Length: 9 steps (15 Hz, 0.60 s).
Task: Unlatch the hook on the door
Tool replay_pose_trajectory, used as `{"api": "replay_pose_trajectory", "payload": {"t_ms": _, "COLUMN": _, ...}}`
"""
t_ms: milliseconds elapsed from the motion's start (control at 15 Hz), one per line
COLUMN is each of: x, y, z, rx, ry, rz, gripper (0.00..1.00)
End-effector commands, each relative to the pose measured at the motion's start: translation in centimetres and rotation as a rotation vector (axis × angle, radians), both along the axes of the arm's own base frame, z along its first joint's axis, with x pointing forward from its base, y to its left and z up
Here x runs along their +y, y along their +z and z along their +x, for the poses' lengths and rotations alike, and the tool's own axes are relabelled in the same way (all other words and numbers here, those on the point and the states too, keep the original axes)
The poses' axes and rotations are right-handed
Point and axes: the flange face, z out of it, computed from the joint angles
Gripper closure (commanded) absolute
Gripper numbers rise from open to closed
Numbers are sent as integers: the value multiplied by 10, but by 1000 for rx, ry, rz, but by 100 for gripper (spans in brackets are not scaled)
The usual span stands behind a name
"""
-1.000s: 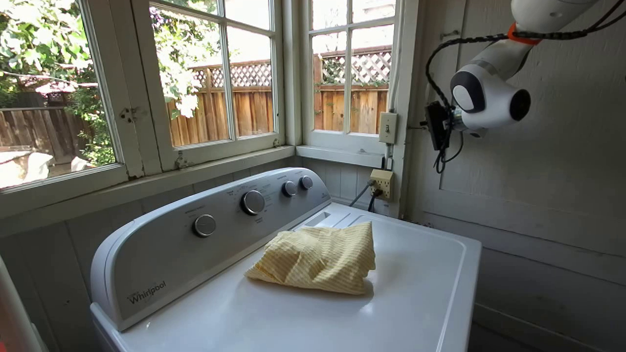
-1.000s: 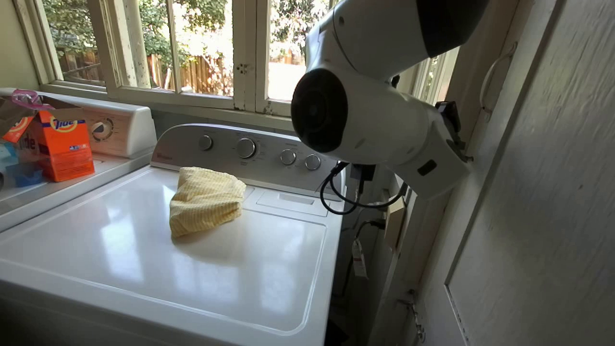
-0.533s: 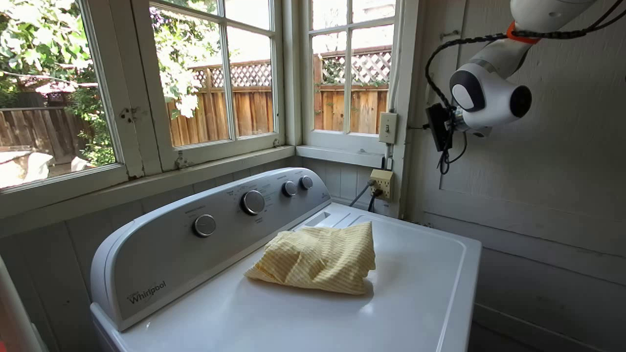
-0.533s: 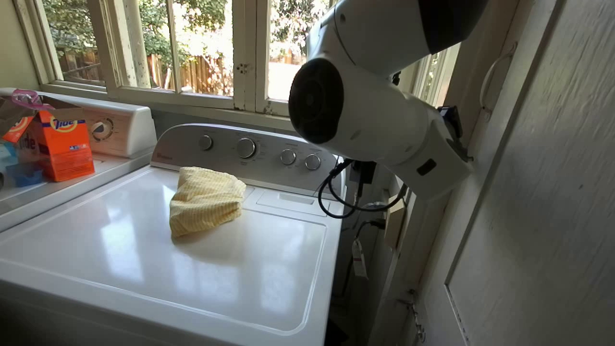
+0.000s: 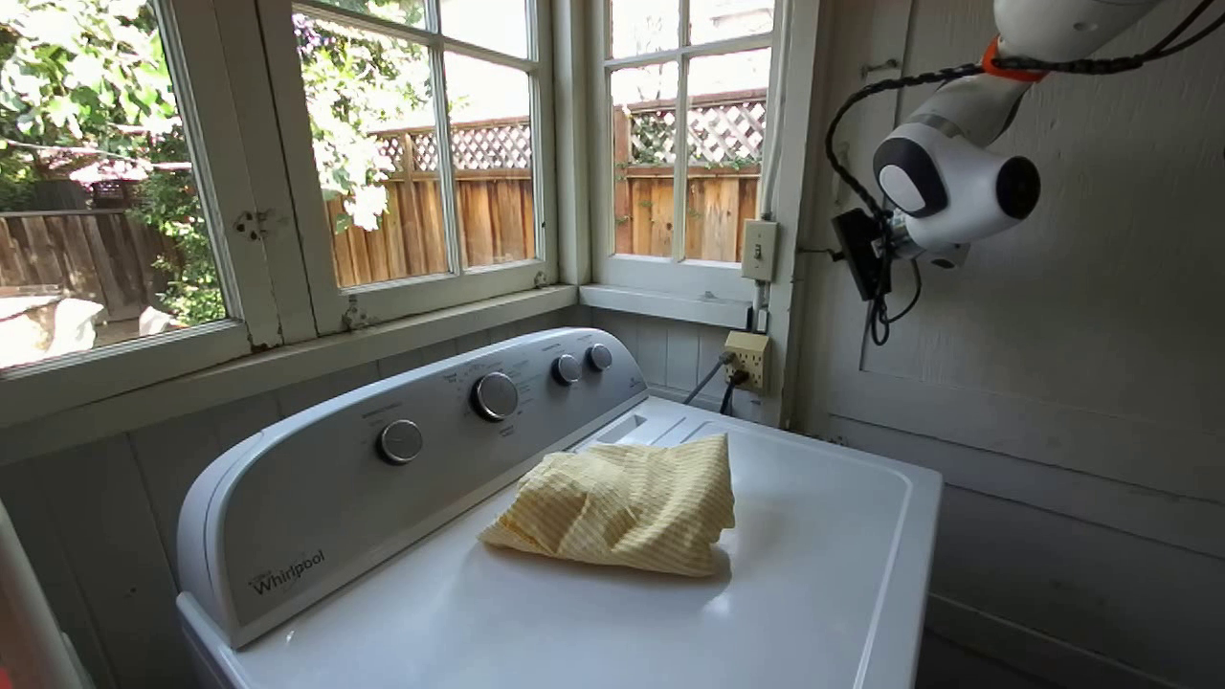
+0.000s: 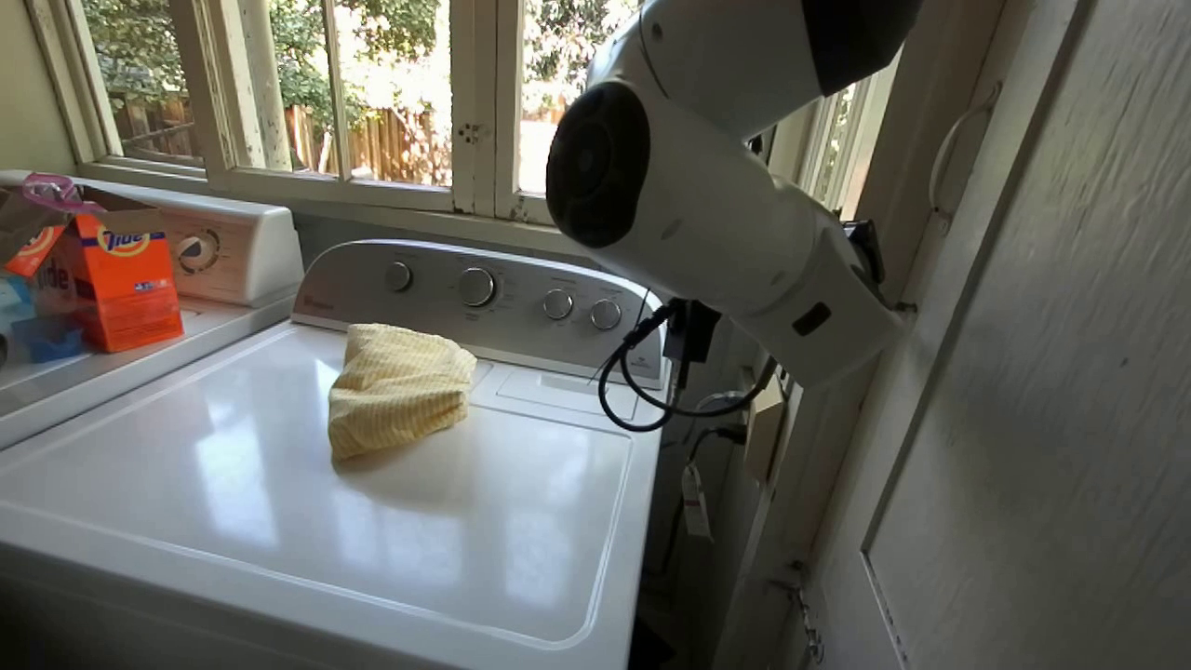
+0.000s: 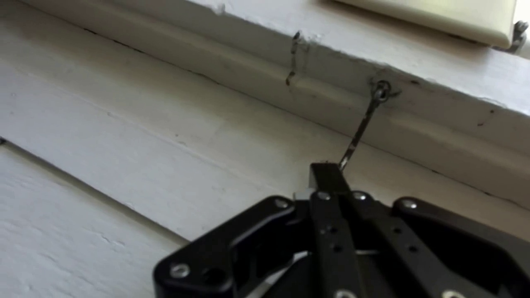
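The door [image 5: 1062, 316] comes first in doing this well: freeing it, which seems to be the step in hand, should go ahead without leaning on it, since pressure there could make the fastening bind. The post [image 5: 800, 124] alongside needs the same care, so a scrape against it is best avoided. The end effector [image 7: 331, 176] has its fingers together, with nothing seen gripped between them; that suits a push, as the joined tips can work like one blunt stick. The hook [image 7: 361, 129] asks for a slow push, across its length and following its swing; if it resists, backing off and trying a new spot would be better than force. It runs from the post toward the door and lies just beside the end effector: in the wrist view it slants down and left until the fingertips hide the rest. Whether they touch it cannot be told, nor which end swings loose. Its visible end meets a small ring [image 7: 381, 89] at the post, so it looks fastened there.
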Motion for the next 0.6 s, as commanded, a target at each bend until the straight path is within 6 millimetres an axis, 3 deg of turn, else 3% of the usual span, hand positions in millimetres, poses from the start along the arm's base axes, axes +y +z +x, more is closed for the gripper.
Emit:
{"api": "replay_pose_trajectory", "payload": {"t_ms": 0, "x": 4, "y": 5, "z": -4, "rx": 20, "ry": 0, "rz": 4, "gripper": 100}}
{"api": "replay_pose_trajectory", "payload": {"t_ms": 533, "x": 20, "y": 33, "z": -21, "rx": 120, "ry": -78, "rz": 41, "gripper": 100}}
